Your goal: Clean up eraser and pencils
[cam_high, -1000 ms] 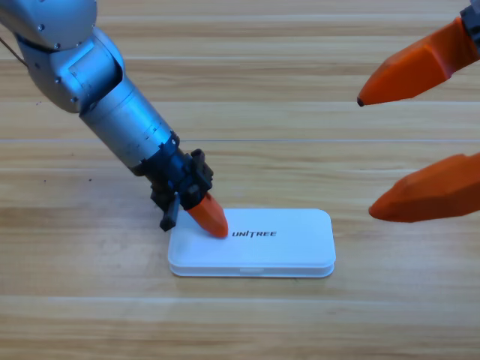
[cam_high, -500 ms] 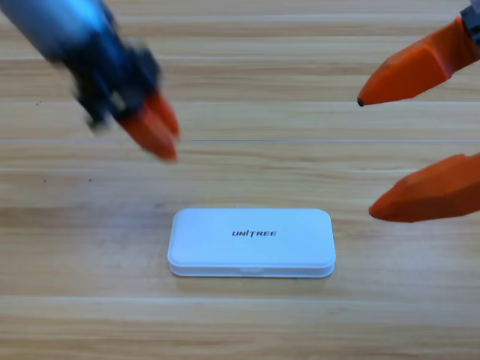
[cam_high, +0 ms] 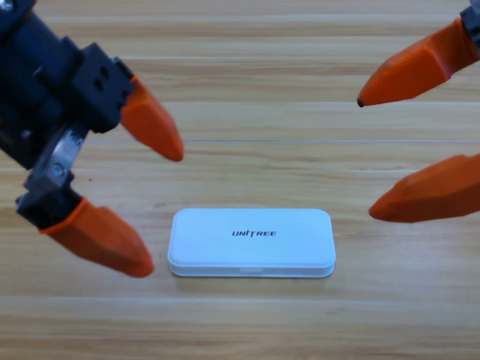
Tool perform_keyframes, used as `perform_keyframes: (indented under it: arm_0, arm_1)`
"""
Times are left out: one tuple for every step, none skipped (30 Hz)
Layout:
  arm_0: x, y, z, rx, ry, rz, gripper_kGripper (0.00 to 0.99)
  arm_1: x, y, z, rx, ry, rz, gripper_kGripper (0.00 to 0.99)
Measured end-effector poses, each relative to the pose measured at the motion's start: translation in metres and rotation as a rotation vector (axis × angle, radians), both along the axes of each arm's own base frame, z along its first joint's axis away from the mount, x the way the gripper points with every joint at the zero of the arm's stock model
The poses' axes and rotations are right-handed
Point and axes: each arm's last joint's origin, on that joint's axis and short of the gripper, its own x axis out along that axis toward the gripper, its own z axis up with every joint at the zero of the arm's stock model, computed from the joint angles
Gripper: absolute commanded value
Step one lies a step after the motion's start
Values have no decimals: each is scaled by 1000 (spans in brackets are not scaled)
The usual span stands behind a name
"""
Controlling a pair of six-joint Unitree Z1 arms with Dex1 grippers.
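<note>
A white Unitree case [cam_high: 251, 242] lies shut on the wooden table, low in the middle of the high view. The eraser and the pencils are out of view. My left gripper [cam_high: 161, 214] shows large at the left edge, drawn back from the case, its two orange jaws spread wide with nothing between them. At the right edge my right gripper [cam_high: 365, 156] waits, also large and partly cut off, open and holding nothing.
Bare wooden table [cam_high: 255, 112] surrounds the case on all sides. Nothing else lies on it.
The left gripper lifted off the case's left end, drew back up and to the left, and its jaws spread open. The case and the right gripper stayed still.
</note>
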Motion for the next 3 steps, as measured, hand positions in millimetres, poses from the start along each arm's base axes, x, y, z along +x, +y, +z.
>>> perform_keyframes:
  arm_0:
    - [0,-1,1,-7,-12,0,990]
    - [1,-3,1,-16,-23,0,990]
    - [1,-3,2,-19,-28,1,990]
  arm_1:
    - [0,0,0,0,0,0,986]
    - [0,0,0,0,0,0,986]
    - [0,0,0,0,0,0,986]
